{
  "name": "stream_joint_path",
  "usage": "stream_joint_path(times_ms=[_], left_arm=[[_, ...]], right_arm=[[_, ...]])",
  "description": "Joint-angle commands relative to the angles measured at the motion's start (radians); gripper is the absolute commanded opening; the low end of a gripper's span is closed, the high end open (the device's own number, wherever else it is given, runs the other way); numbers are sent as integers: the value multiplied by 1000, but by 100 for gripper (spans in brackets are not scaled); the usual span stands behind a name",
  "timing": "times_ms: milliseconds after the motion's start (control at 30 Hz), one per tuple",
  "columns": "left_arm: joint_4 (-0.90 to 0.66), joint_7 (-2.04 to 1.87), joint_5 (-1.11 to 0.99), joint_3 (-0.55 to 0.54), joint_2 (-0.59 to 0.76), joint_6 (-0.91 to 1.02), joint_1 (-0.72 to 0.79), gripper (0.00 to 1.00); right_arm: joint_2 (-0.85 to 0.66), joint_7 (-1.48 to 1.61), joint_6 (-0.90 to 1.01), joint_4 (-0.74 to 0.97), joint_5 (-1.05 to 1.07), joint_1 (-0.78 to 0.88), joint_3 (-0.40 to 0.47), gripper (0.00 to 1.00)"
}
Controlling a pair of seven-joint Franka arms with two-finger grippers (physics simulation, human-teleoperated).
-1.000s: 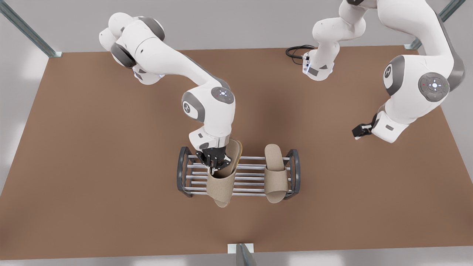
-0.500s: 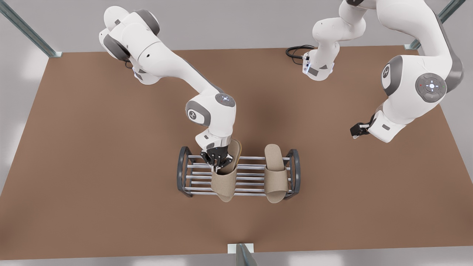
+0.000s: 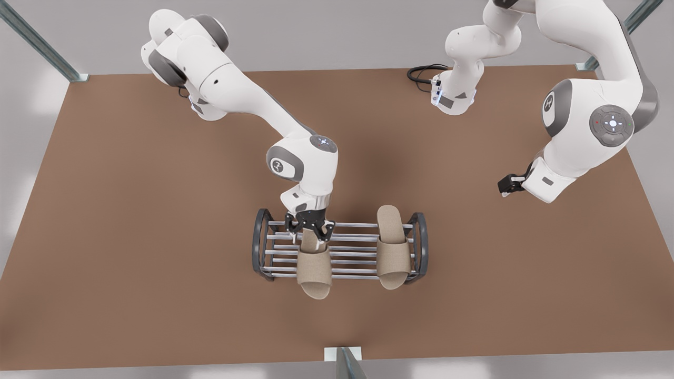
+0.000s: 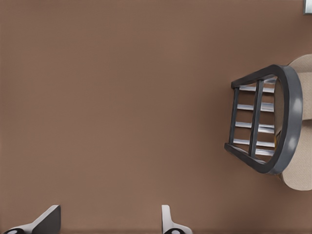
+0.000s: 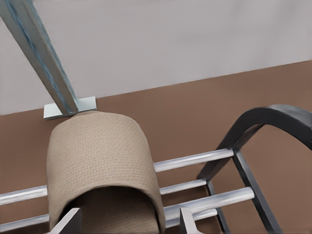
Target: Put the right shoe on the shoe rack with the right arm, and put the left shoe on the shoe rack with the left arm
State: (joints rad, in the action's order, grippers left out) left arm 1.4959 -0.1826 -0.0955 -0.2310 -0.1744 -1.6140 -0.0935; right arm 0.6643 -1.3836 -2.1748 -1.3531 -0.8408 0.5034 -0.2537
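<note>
The right shoe (image 3: 314,268) is a beige fabric open-toe slide with a broad band and a thin yellowish sole. It lies flat across the silver bars of the shoe rack (image 3: 261,243), toward the rack's end on the front view's left, its toe poking over the bar nearest the surface's (image 3: 131,221) near edge. In the right wrist view the same band (image 5: 97,161) arches over the bars. The left shoe (image 3: 392,252), its twin in every look, lies parallel on the rack's other half, toe the same way; the 2 shoes are apart, with bare bars between them.

The right pincer (image 3: 310,227) hangs over the heel end of the right shoe. Its fingers (image 5: 187,220) stand spread to either side of the band's opening; whether they still touch the shoe cannot be told.

The left pincer (image 3: 508,184) waits well off the rack, above the bare brown surface toward the front view's right edge, its fingers (image 4: 168,222) wide apart and holding nothing. From its wrist view, 1 dark arched end frame of the rack (image 4: 285,122) shows with the left shoe (image 4: 300,178) behind it.

Count: 2 shoes, 1 rack, 2 arms.
</note>
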Motion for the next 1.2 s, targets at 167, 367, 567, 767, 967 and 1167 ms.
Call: stream_joint_path(times_ms=[167, 367, 567, 767, 967, 1167], left_arm=[[1, 14, -1, -1, 1, 2, 0, 100], [1, 15, -1, -1, 1, 2, 1, 100], [1, 15, -3, -1, 1, 2, 1, 100], [1, 14, -3, -1, 0, 2, 5, 100], [3, 15, -3, -1, 0, 2, 5, 100], [3, 15, -3, -1, 0, 2, 5, 100]], right_arm=[[-38, -95, -3, -54, -1, 1, -1, 100], [-216, -178, 101, -159, 22, 1, -137, 100], [-327, 320, 527, 187, 374, -77, -210, 100], [-368, 917, 679, 235, 499, -516, -211, 100], [-517, 1296, 466, -60, 786, -425, 186, 100], [-546, 1476, 426, -121, 878, -345, 301, 100]])
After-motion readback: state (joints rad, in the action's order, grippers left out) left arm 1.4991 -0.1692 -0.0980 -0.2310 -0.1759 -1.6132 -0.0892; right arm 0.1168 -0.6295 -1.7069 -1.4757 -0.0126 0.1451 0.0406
